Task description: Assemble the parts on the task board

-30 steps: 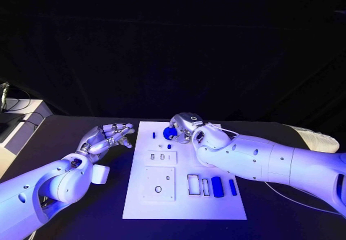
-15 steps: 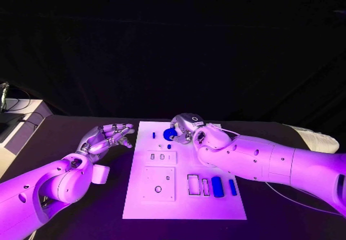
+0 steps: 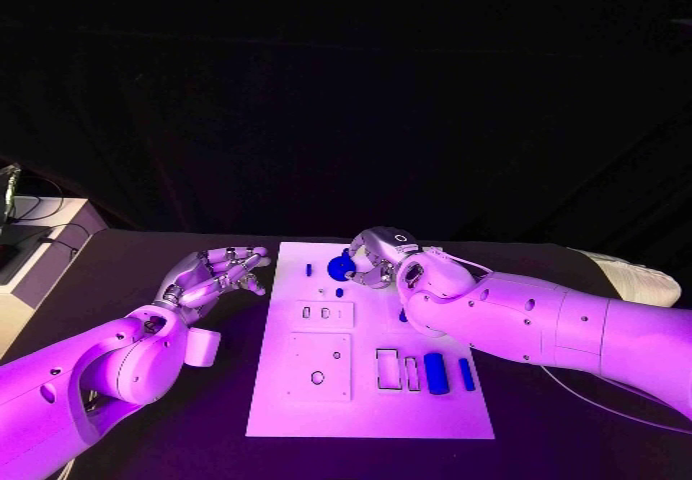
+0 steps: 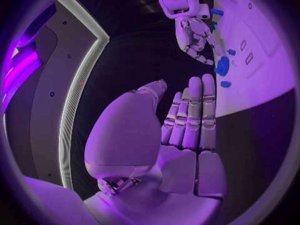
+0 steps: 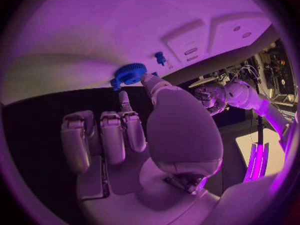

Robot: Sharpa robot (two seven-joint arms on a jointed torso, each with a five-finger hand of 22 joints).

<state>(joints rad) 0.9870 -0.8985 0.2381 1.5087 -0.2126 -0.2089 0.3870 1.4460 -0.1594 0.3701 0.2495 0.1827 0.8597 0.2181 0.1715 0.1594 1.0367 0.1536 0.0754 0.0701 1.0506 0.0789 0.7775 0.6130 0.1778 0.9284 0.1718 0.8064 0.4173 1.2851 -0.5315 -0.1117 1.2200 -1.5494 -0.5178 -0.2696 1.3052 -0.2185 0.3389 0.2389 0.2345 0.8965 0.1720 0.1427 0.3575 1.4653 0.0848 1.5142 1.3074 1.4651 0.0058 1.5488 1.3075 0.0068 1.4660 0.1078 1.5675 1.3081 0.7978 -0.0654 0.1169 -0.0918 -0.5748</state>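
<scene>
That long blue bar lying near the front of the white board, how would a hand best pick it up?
Probably from above, pinching the long blue bar across its narrow width near the middle. It lies flat on the task board, with a slimmer blue piece close alongside, so fingers need to slip into narrow gaps.

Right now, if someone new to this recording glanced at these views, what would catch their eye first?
First, the right hand at the far end of the white task board, letting go of a round blue gear-like part at its fingertips. Next, the left hand, open and holding nothing, beside the board's left edge over the black table. Then the blue pieces lying near the board's near right corner.
</scene>
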